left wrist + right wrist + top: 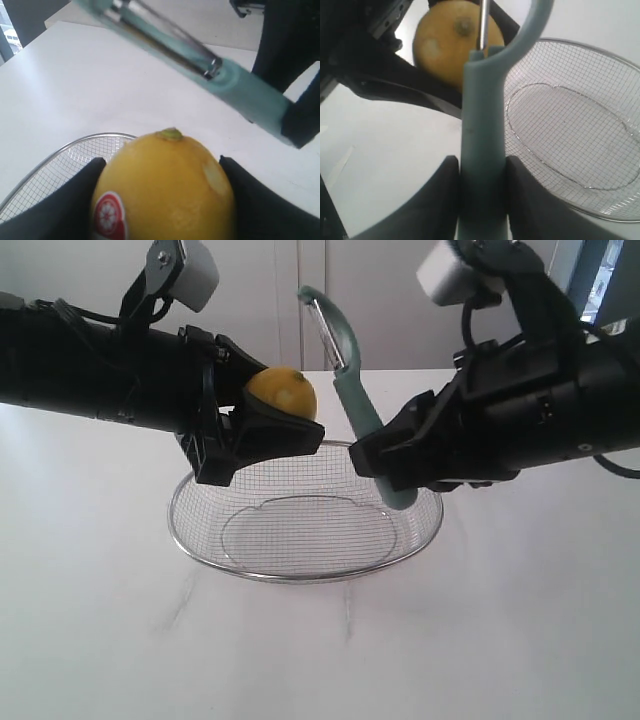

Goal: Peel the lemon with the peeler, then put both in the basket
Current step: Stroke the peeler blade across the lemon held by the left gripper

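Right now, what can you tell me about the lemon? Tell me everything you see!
The lemon is small, round and orange-yellow. It has a greenish nub at one end, a round red-and-white sticker and one small pale patch on its skin. The left tool pinches it between two black fingers, up in the air, higher than the wire basket. The peeler, held by the right tool, is close by but not touching it.
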Robot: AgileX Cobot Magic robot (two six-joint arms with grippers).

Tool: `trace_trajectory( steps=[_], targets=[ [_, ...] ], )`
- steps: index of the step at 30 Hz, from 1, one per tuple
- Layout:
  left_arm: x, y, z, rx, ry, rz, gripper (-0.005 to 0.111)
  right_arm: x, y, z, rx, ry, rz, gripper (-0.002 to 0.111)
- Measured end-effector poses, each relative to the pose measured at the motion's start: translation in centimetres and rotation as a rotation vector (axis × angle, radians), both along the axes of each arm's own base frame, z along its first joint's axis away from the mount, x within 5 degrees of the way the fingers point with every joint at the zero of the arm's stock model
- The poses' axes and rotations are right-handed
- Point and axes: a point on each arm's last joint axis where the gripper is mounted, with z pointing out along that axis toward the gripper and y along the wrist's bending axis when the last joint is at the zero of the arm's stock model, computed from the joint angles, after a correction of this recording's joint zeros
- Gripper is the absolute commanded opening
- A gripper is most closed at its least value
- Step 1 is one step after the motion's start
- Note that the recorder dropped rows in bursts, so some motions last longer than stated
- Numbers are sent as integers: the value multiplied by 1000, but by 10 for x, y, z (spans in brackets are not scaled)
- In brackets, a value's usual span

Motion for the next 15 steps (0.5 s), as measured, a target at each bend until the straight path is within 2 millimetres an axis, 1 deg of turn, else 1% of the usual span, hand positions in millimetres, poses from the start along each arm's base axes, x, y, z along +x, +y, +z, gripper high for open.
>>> trace_trajectory(
  steps=[7, 15],
  targets=[
    [0, 0, 0, 5, -1, -1, 0, -19, -10, 22, 25, -99, 1, 0],
    [0, 0, 0, 6, -2, -2, 0, -22, -12, 24, 13, -121, 2, 0]
  ],
)
